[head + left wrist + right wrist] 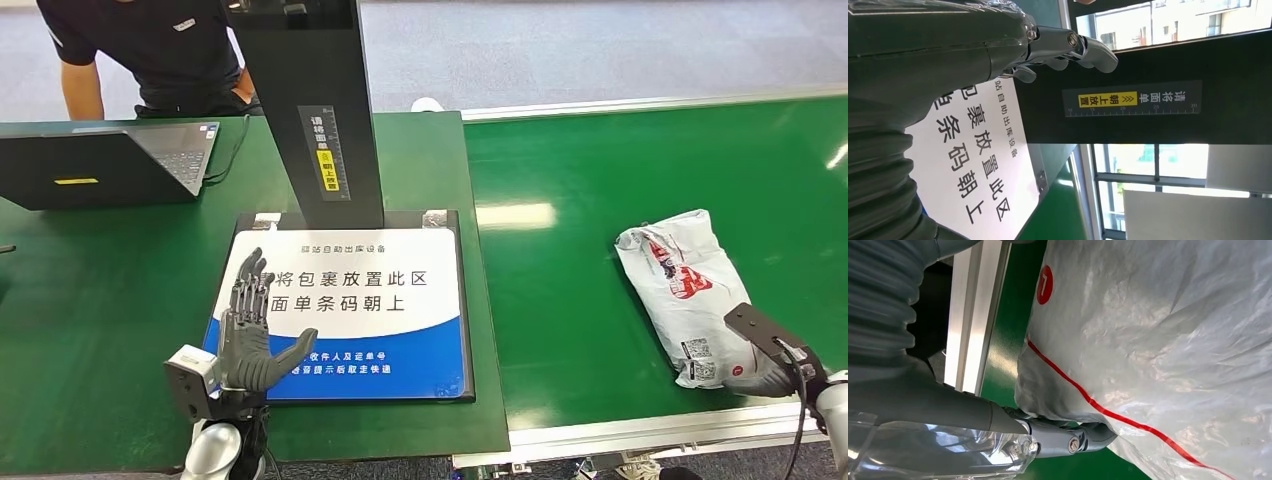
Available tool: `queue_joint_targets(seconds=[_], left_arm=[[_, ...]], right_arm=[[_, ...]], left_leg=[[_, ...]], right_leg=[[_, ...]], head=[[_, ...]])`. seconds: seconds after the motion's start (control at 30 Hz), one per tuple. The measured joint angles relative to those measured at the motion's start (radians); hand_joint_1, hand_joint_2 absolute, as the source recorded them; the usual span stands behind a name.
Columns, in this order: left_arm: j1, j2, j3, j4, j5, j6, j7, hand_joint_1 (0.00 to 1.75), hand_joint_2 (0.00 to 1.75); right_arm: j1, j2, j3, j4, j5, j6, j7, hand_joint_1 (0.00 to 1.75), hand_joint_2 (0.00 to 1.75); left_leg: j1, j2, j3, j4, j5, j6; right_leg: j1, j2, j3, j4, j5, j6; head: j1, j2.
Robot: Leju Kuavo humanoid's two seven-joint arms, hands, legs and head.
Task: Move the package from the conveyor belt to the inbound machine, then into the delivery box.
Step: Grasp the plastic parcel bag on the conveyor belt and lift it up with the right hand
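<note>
A parcel-handling station, probably in a logistics depot or demo hall: a green conveyor belt (640, 200) with aluminium rails runs along the right, a scanning machine's black column (310, 100) rises over a printed placement pad (350, 300) at centre, and a laptop (100, 160) sits far left by a person (150, 50).

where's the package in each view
Head view: package lies on the green belt at right, right hand at its near end.
Left wrist view: not in it.
Right wrist view: package fills most of the picture, fingers against its edge.
Shared landmark: the green belt under the package.
</note>
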Motion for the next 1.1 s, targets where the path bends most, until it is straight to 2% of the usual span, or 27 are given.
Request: queue_joint_targets(seconds=[0.13, 0.23, 0.37, 0.5, 0.6, 1.1], left_arm=[[0.009, 0.000, 0.002, 0.000, 0.000, 0.000, 0.000, 0.00, 1.75], [0.013, 0.000, 0.004, 0.000, 0.000, 0.001, -0.001, 0.00, 1.75], [0.014, 0.000, 0.006, 0.000, 0.000, 0.000, 0.000, 0.00, 1.75], [0.015, -0.001, 0.006, 0.001, -0.004, -0.003, 0.001, 0.00, 1.75], [0.014, -0.002, 0.006, 0.003, -0.006, -0.006, 0.002, 0.00, 1.75], [0.010, -0.002, 0.006, 0.015, -0.008, -0.013, 0.007, 0.00, 1.75]], right_arm=[[0.012, 0.013, 0.008, 0.002, 0.000, -0.074, -0.007, 0.00, 1.75], [0.018, 0.022, 0.012, 0.002, 0.000, -0.092, -0.008, 0.00, 1.75], [0.027, 0.029, 0.016, 0.002, -0.001, -0.129, -0.025, 1.71, 1.75], [0.055, 0.046, 0.016, 0.000, -0.008, -0.225, -0.060, 1.75, 1.75], [0.076, 0.062, 0.016, -0.003, -0.009, -0.262, -0.064, 1.75, 1.75], [0.092, 0.097, 0.016, -0.015, -0.009, -0.274, -0.063, 1.75, 1.75]], left_leg=[[0.000, 0.000, 0.000, 0.000, 0.000, 0.000], [0.000, 0.000, 0.000, 0.000, 0.000, 0.000], [0.000, 0.000, 0.000, 0.000, 0.000, 0.000], [0.000, 0.000, 0.000, 0.000, 0.000, 0.000], [0.000, 0.000, 0.000, 0.000, 0.000, 0.000], [0.000, 0.000, 0.001, 0.000, 0.000, 0.000]], right_leg=[[0.000, 0.000, 0.000, 0.000, 0.000, 0.000], [0.000, 0.000, 0.000, 0.000, 0.000, 0.000], [0.000, 0.000, 0.000, 0.000, 0.000, 0.000], [0.000, 0.000, 0.000, 0.000, 0.000, 0.000], [0.000, 0.000, 0.000, 0.000, 0.000, 0.000], [0.000, 0.000, 0.001, 0.000, 0.000, 0.000]], head=[[0.000, 0.000], [0.000, 0.000], [0.000, 0.000], [0.000, 0.000], [0.000, 0.000], [0.000, 0.000]])
